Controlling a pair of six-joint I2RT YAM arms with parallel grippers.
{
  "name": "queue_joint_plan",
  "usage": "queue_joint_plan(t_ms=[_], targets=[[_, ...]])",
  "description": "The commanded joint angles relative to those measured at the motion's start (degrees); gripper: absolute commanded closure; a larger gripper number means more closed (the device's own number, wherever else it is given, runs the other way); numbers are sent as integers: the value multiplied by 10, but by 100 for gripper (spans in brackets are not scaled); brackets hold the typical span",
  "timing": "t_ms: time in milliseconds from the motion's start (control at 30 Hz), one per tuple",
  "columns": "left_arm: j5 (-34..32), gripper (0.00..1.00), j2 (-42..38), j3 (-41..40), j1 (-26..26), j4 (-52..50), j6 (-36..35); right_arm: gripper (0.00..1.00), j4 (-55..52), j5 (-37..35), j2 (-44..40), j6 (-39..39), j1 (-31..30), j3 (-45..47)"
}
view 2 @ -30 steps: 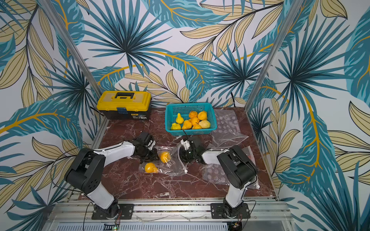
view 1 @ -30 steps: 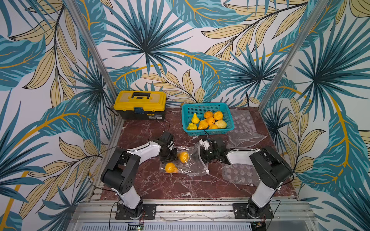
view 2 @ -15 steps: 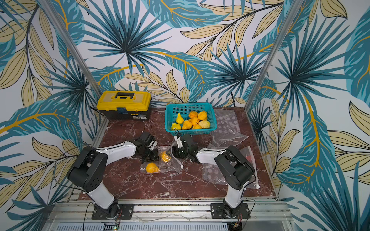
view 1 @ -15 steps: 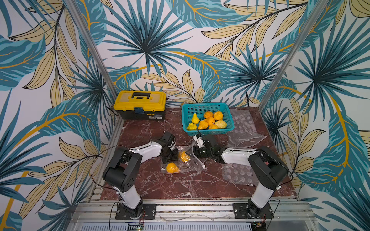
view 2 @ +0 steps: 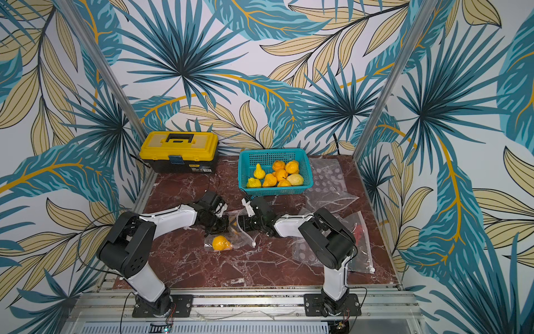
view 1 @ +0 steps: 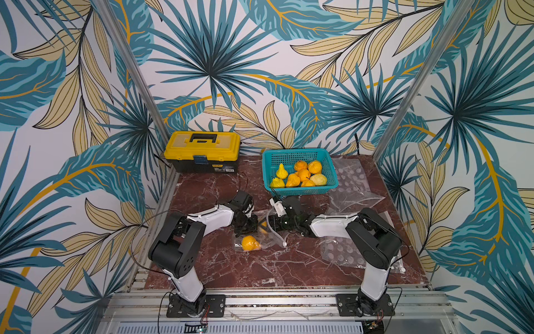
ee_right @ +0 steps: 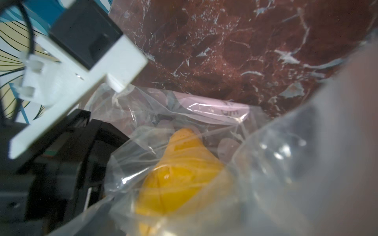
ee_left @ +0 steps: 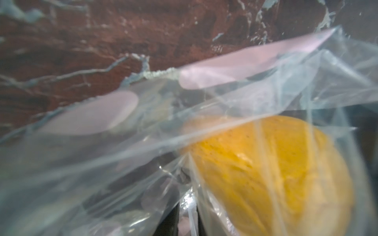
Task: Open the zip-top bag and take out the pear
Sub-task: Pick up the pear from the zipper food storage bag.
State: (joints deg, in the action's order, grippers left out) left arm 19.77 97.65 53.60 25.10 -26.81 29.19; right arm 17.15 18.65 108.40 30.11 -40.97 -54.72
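Anchoring step: left pincer (view 1: 253, 227) at 9 o'clock of zip-top bag (view 1: 275, 235) pinches film, presumably steadying mouth; right pincer (view 1: 273, 224) at 3 o'clock, grip unreadable, faces pear (ee_right: 180, 175).

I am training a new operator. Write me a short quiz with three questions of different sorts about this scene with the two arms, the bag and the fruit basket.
1. True or false: the yellow pear lies inside the clear plastic zip-top bag.
2. Where does the teal plastic mesh basket stand? A) on the front rail; B) at the back of the red-brown marble table, beside the yellow plastic toolbox; C) in the table's middle.
3. Fill in, by the robot's own sides: flat clear dotted plastic bags lie on the table's ___ side.

Key: 1 true; 2 B; 3 right.
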Motion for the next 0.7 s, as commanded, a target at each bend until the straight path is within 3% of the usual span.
queue_joint_plan(t_ms=[0,100,233,467,667], targets=[[3,81,8,-11,6,6,-7,17,-40,-17,15,-19,-11,-13],[2,81,6,-11,5,6,-7,19,-88,-60,17,-27,-11,-20],[-3,81,4,-15,6,5,-7,28,-132,-109,0,-33,-11,-18],[-19,81,-2,-22,4,6,-6,39,-189,-138,-65,-38,-7,0],[-24,80,-4,-28,-4,4,-8,42,-228,-144,-144,-37,4,48]])
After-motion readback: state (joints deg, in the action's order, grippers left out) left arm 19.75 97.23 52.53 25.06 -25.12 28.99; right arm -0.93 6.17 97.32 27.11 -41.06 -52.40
